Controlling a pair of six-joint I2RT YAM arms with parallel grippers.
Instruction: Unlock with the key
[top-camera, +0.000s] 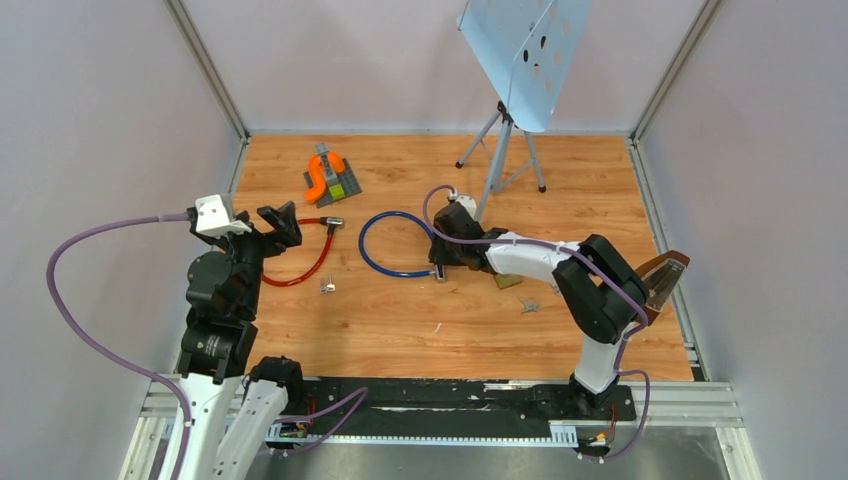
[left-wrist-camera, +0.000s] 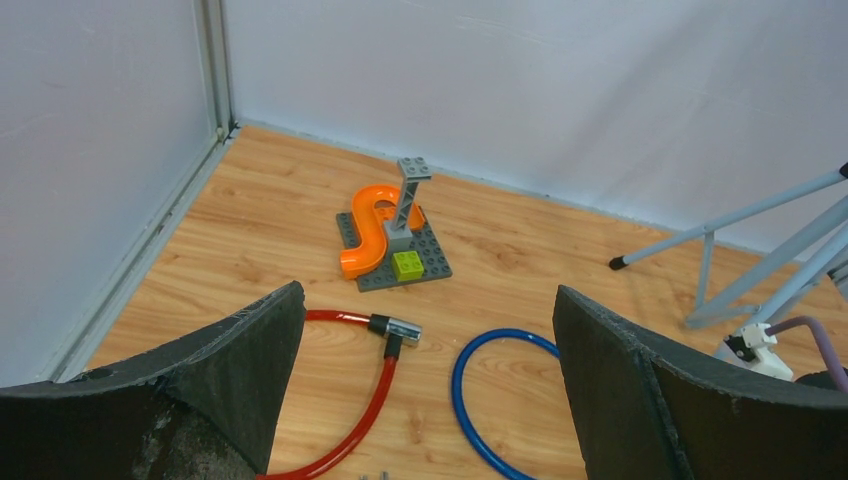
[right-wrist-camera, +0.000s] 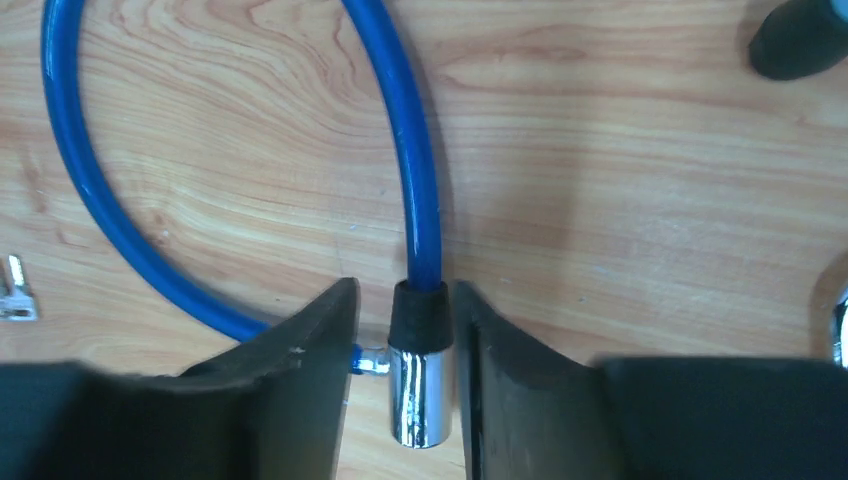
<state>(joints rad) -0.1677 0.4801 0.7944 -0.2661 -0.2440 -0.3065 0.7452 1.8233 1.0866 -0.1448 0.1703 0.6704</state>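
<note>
I am reading the right gripper (right-wrist-camera: 402, 295) as slightly apart. Its jaws are straddling the chrome barrel (right-wrist-camera: 420, 405) of the blue cable lock (right-wrist-camera: 418, 180) with a gap showing on one side, so nothing is clamped. The left gripper (left-wrist-camera: 428, 292) is hovering wide apart and empty, well left of that lock. One key (top-camera: 327, 287) is lying left of the lock, and a second key (top-camera: 530, 305) is lying right of it. I am judging the unlocking not yet begun: fetching, inserting and turning a key remain.
</note>
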